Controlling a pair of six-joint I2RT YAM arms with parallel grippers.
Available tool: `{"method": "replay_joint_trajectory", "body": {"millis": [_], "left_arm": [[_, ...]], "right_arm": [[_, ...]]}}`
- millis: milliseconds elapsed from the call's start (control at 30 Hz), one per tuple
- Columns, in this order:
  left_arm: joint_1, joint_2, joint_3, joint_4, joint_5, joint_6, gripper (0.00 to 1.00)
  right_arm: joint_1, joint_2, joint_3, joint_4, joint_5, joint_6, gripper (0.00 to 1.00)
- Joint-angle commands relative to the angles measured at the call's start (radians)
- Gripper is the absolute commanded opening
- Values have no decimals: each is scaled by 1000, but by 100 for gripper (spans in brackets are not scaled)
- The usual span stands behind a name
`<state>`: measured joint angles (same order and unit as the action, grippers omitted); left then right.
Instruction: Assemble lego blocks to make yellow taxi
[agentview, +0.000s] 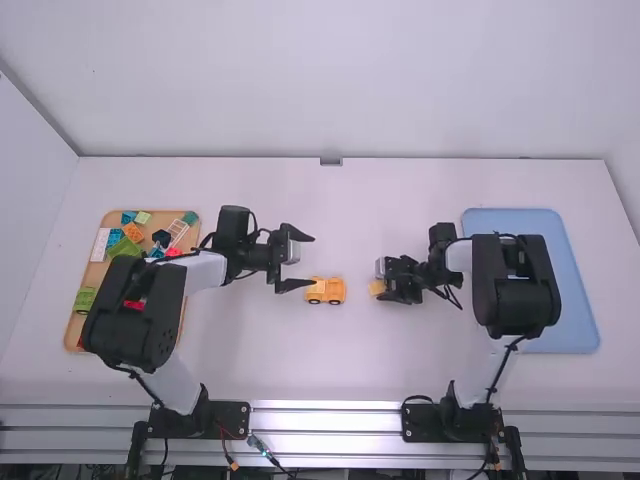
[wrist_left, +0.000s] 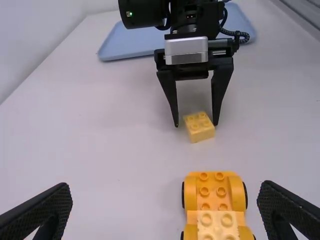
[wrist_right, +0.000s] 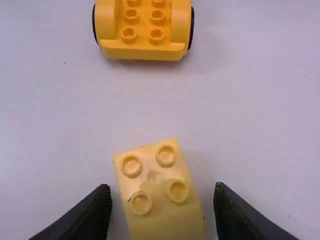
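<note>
My left gripper (agentview: 298, 262) stands open just left of the orange-yellow wheeled car base (agentview: 325, 290); in its wrist view the left gripper (wrist_left: 165, 207) has the base (wrist_left: 212, 192) between its wide-spread fingers, with a lighter yellow block (wrist_left: 217, 225) on top. To the right of the base, my right gripper (agentview: 385, 288) is at a loose yellow block (agentview: 377, 287). The right gripper (wrist_right: 162, 195) is open around this tilted four-stud block (wrist_right: 159, 185), with gaps on both sides.
A tray of mixed colored bricks (agentview: 72, 335) lies at the left, partly beneath the left arm. A blue tray (agentview: 575, 300) lies at the right, behind the right arm. White table surface (agentview: 350, 220) stretches between the two arms.
</note>
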<state>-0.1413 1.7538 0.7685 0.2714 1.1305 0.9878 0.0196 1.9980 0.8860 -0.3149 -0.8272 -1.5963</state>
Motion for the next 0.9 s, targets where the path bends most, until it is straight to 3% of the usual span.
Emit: {"method": "replay_joint_trajectory", "body": {"millis": [0, 200, 467, 667, 733, 867], "left_arm": [[-3, -1, 11, -6, 33, -5, 99], [-11, -1, 11, -23, 32, -4, 99], [-25, -1, -17, -23, 23, -3, 99], [-74, 4, -59, 14, -86, -3, 99], [-95, 14, -70, 42, -104, -3, 99], [-108, 26, -85, 68, -99, -3, 99]], "right_arm": [[1, 26, -1, -6, -10, -1, 49], [1, 26, -1, -7, -16, 3, 38], [13, 26, -1, -6, -33, 3, 34], [14, 26, -1, -7, -67, 2, 29], [13, 26, -1, -11, -78, 7, 34], [21, 26, -1, -3, -62, 55, 55]]}}
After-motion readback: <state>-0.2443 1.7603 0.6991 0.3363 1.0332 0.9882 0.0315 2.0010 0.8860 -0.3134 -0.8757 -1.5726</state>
